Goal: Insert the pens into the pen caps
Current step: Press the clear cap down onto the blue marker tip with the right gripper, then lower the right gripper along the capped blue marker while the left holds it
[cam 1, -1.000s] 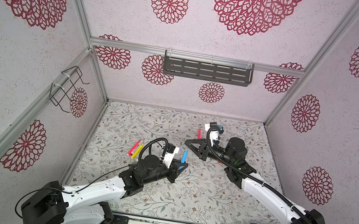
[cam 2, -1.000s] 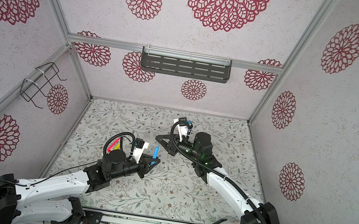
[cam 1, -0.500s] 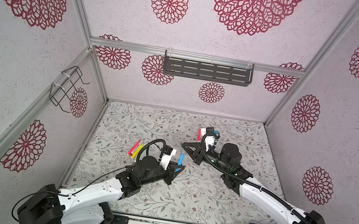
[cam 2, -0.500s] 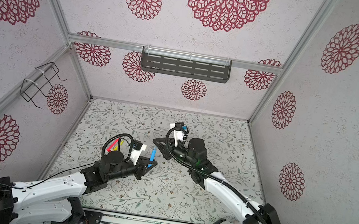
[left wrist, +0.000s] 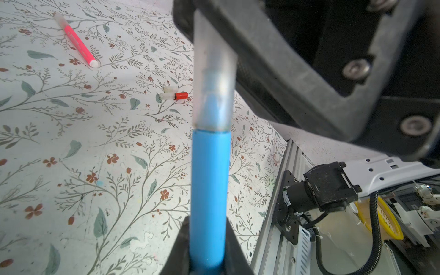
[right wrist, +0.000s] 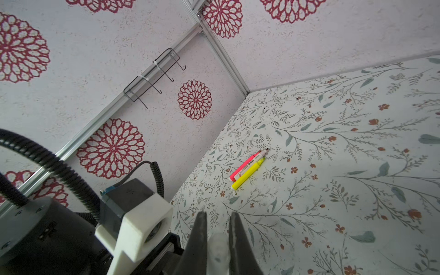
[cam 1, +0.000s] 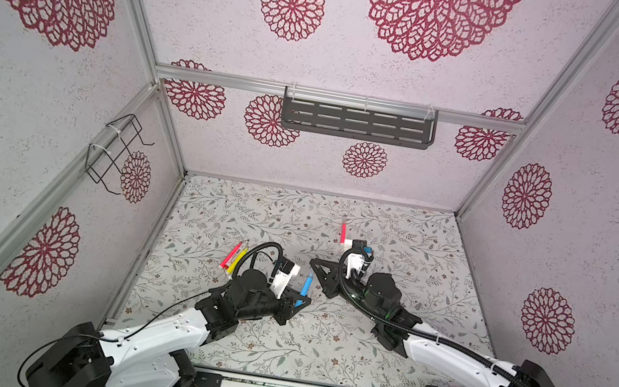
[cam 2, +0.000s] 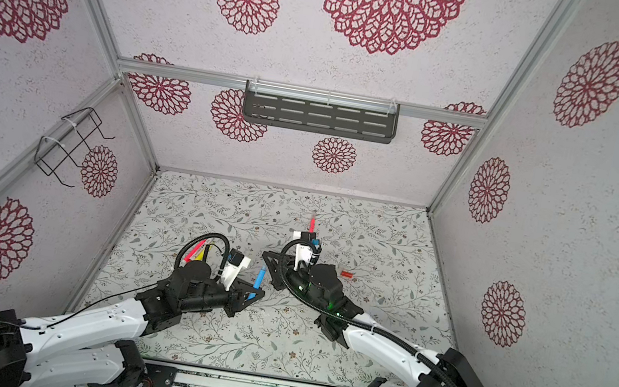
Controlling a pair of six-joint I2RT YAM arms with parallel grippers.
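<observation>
red cap (left wrist: 182, 95): left wrist view, not right

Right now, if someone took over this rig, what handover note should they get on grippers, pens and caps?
Grippers: left gripper shut on the blue marker pen; right gripper shut on a pale translucent tube cap.
Done: that cap sits over the blue pen's tip, apparently down to the barrel. The red-pink marker pen at the far middle seems capped.
On the floral table: pink marker pen and yellow marker pen side by side, apparently uncapped; short red tube cap and another pale cap loose.
Left: release the blue pen, cap the rest.
</observation>
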